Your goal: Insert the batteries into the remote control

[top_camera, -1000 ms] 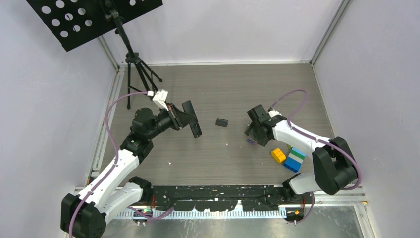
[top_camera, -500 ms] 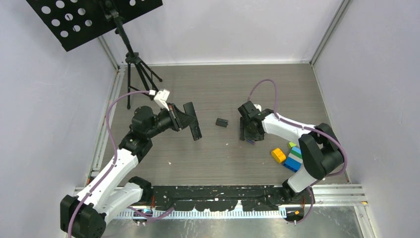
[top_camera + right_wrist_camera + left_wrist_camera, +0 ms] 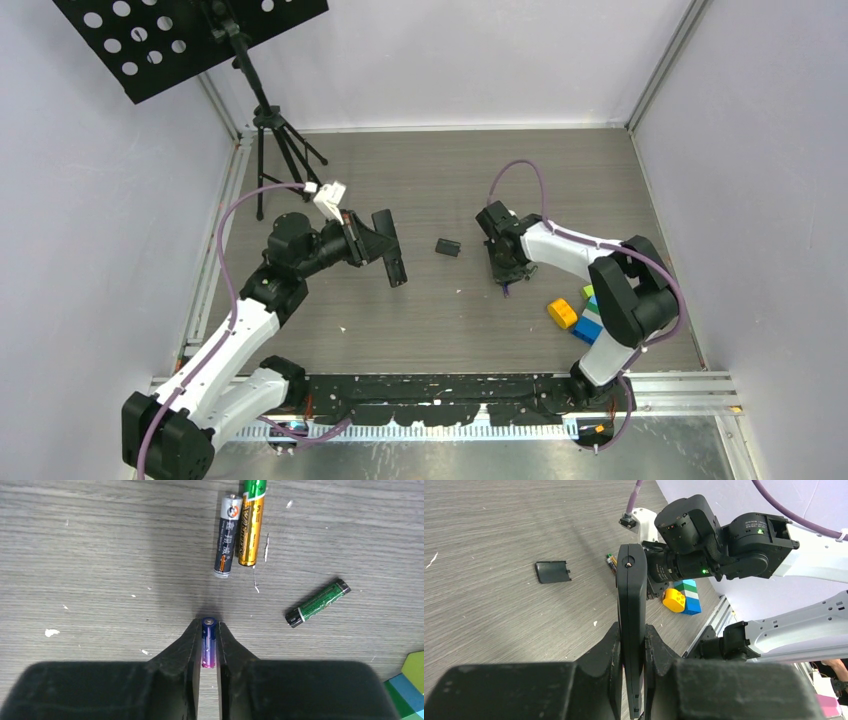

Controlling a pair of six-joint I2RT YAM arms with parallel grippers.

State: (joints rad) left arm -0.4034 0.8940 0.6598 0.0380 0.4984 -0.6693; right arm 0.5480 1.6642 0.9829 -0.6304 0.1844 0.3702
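Left of the battery cover [image 3: 447, 247], the left jaws are clamping the remote control [image 3: 631, 600] edge-on. Right of the cover, the right jaws are pinching a purple-blue battery [image 3: 208, 642] lengthwise by its barrel, with three spare batteries [image 3: 248, 530] lying on the bench [image 3: 100, 555] nearby. Light, rigid and slick, it is probably needing that side grip. Since a second ago, the right jaws are sitting narrower and closer to the cover.

left gripper [image 3: 631, 636]: clamped on remote control [image 3: 631, 592], held edge-on
battery cover [image 3: 552, 572]: flat on table [image 3: 489, 525], right of remote control
batteries [image 3: 611, 563]: on table by right gripper
toy blocks [image 3: 682, 596]: under right arm [image 3: 719, 542]
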